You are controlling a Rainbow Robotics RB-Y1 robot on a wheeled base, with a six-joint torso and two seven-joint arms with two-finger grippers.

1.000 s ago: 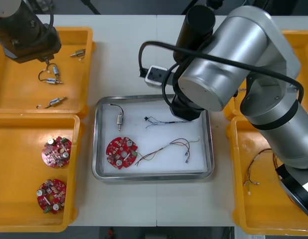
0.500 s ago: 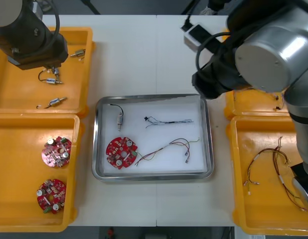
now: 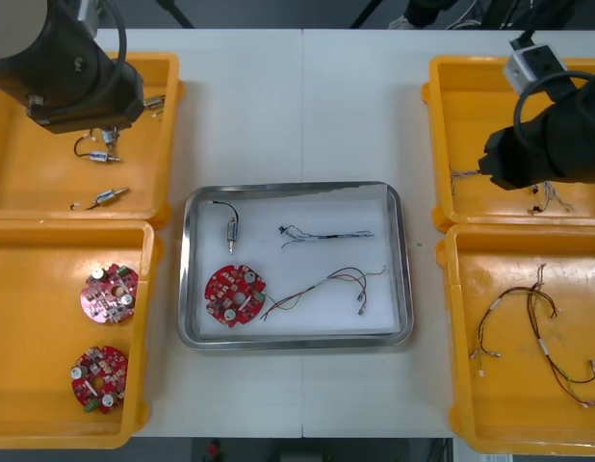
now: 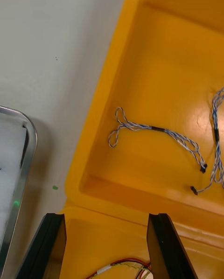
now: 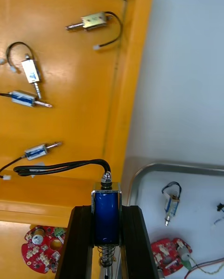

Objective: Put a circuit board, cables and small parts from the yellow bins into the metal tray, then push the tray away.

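Left end effector [image 5: 107, 210] is gripping a small blue-bodied metal part [image 5: 107, 223] between its black fingers [image 5: 80, 241], and a looping black lead [image 5: 60, 168] is trailing off the top of that part. It's hanging over the inner edge of the far left yellow plastic bin [image 3: 168, 173], right by the corner of the rectangular metal tray [image 3: 185, 289]. Four more loose metal parts with leads [image 5: 93, 21] are lying in that bin. From above, the left arm [image 3: 66, 67] is covering the bin's far end.

Right end effector [image 4: 105, 223] is hanging open, fingers wide apart with nothing between them, over the wall where the two right-hand bins are meeting. Past it, a twisted blue and white cable [image 4: 156, 132] is lying on the floor of the far right yellow bin [image 3: 440, 115], with a second one poking in beside it. The near right yellow bin [image 3: 454, 385] is holding loose red and yellow cables [image 3: 538, 332].

The tray is sitting mid-worktop [image 3: 297, 106] between the bins, white inside. It's already carrying a round red circuit board [image 3: 235, 294], a small silver part with a black lead [image 3: 230, 229], a thin dark cable [image 3: 326, 234] and a single red and yellow cable [image 3: 326, 284]. Two spare round red boards [image 3: 109, 293] are sitting in the near left yellow bin [image 3: 148, 327].
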